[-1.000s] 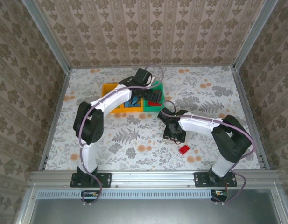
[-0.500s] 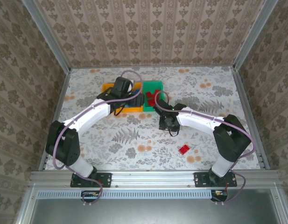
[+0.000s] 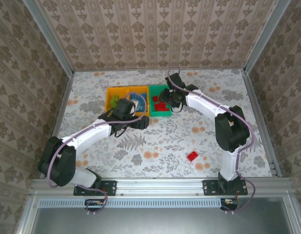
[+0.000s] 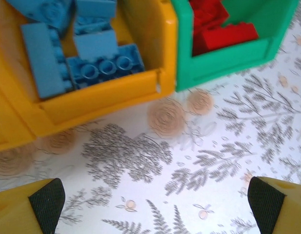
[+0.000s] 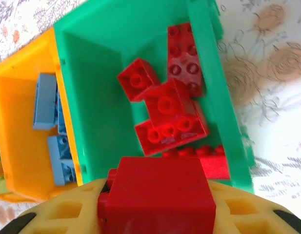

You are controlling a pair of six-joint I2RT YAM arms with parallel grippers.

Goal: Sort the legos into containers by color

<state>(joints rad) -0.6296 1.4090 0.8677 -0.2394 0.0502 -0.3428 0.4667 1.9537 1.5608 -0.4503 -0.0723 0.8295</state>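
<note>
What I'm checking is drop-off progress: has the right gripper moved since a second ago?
Yes. The right gripper went from the bare table in front of the green bin to above it, gripping a red lego.

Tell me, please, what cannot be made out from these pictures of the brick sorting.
- Right wrist view: the held red brick covers the near end of the green bin; the bottom edge cuts off the jaws.
- Left wrist view: the top edge cuts off the blue bricks and their yellow bin, so no count.
- Top view: the lime bricks are too small to count; the right arm hides part of the green bin.
</note>
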